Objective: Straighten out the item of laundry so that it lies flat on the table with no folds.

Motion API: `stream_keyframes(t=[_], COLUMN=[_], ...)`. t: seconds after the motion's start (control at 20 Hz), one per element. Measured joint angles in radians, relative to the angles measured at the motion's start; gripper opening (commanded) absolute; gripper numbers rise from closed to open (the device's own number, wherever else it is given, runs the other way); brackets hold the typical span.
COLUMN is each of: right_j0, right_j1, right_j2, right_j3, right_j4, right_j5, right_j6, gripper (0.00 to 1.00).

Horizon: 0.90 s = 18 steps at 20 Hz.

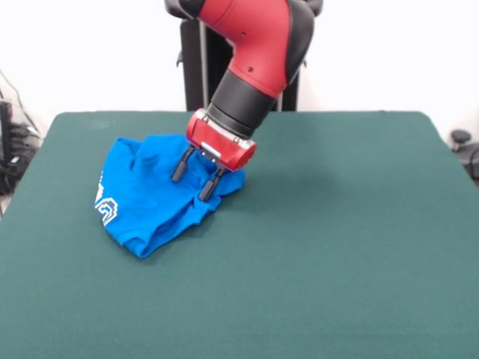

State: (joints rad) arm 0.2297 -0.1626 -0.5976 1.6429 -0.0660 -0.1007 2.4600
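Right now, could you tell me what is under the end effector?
The crumpled blue T-shirt lies under the end effector, whose two open fingers point down at its right part. The green table beneath the shirt is covered there.

A plain white wall (389, 52) forms the backdrop, evenly lit with no visible shadows or markings. Against this wall, near the centre of its visible span, stands a dark vertical column (196, 63). Low on the wall's left side sits dark equipment with cables (15, 142), partly cut off and not identifiable; low on the wall's right side sits a dark, rounded object (465, 149), also partly cut off.
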Motion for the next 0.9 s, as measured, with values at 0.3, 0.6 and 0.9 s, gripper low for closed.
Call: stream_keyframes(t=[0.3,0.6,0.9], right_j0=[0.004,0.004,-0.002], right_j1=[-0.009,-0.05,-0.112], right_j2=[-0.004,-0.004,-0.004], right_j3=[0.0,0.001,0.001], right_j4=[0.002,0.002,0.002], right_j5=[0.0,0.0,0.0], right_j6=[0.0,0.0,0.0], gripper=[1.0,1.0,1.0])
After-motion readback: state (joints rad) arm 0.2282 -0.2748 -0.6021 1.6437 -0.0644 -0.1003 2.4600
